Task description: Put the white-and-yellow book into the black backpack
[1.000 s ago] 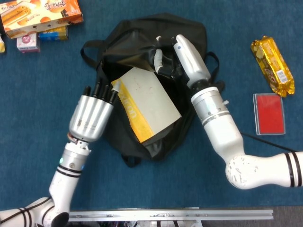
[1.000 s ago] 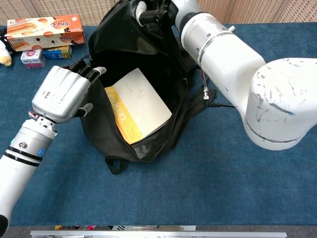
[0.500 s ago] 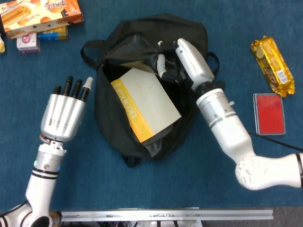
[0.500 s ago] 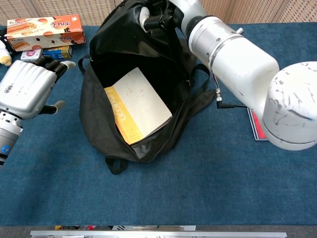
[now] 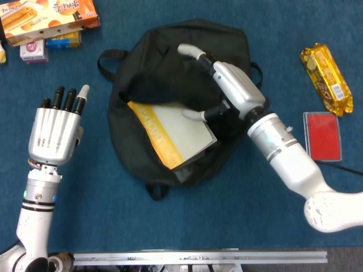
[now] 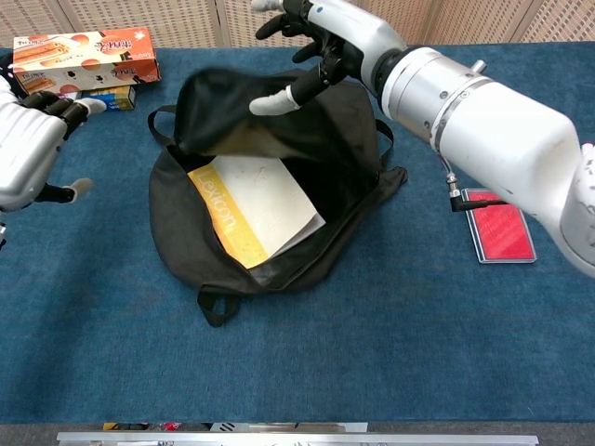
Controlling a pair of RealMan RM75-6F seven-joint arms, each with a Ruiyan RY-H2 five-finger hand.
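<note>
Blue counter (image 5: 227, 226). Right hand (image 5: 235, 88) over black backpack (image 5: 170, 68), fingers spread, holding nothing. Left hand (image 5: 54, 133) flat and splayed, empty, well left of it. White-and-yellow book (image 5: 173, 133) sits inside the backpack's mouth, partly under the flap.

Head view looks straight down — chest view lower, slanting forward; both share the backpack (image 5: 170, 102).
</note>
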